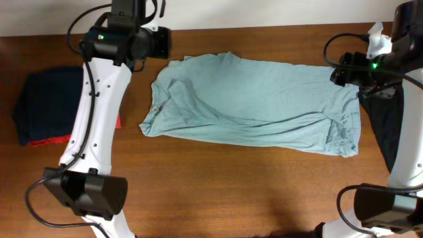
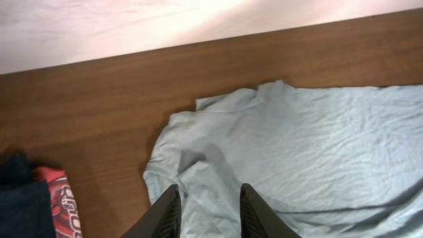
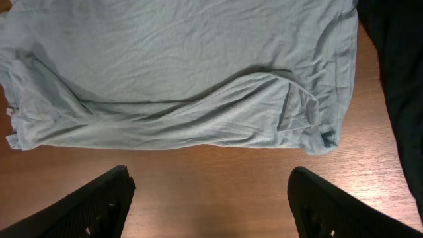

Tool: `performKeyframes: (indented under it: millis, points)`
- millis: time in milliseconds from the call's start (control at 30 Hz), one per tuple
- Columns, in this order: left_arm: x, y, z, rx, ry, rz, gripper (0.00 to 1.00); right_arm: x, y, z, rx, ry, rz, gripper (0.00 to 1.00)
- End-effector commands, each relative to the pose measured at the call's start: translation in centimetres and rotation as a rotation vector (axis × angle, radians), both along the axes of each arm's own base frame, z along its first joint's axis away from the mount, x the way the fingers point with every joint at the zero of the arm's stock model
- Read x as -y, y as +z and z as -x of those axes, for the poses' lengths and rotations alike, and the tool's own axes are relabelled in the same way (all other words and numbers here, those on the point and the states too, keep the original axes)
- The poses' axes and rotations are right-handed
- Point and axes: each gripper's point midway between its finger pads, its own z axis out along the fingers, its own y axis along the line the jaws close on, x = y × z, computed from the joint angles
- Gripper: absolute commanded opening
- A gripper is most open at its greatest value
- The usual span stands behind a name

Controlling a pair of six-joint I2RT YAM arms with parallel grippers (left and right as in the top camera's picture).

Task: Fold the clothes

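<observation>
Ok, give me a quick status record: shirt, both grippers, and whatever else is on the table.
T-shirt: spread lengthwise across the table, wrinkled, front long edge folded over
left gripper: open, empty, above the shirt's left end
right gripper: wide open, empty, raised near the shirt's right end
folded stack: navy and red, far left, apart from shirt
dark garment: loose, right edge, beside the shirt

Legible text: none.
Red folded garment (image 2: 61, 206), left wrist view, lower left corner: pale printed marks on fabric, possibly lettering or graphic, too blurred and cropped to read.
T-shirt (image 1: 254, 99): no readable marking in any view.
</observation>
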Motion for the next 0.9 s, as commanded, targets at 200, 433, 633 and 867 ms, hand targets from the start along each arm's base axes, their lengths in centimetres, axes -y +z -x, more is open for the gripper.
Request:
performKeyframes:
  millis: [200, 433, 633, 867]
  points:
    - [2.5, 5.2, -0.7, 0.158, -0.057, 0.055, 0.36, -0.1, 1.4, 0.8, 0.032, 0.009, 0.027, 0.79]
    - [4.6, 2.8, -3.9, 0.185, -0.085, 0.067, 0.37, 0.4, 1.5, 0.4, 0.045, 0.001, 0.049, 0.80]
    - [6.0, 0.3, -6.1, 0.193, -0.107, 0.058, 0.36, 1.1, 1.4, 0.5, 0.037, -0.015, 0.090, 0.80]
    - [6.3, -2.8, -7.4, 0.156, -0.103, 0.045, 0.36, 1.2, 1.5, 0.2, 0.050, -0.015, 0.093, 0.80]
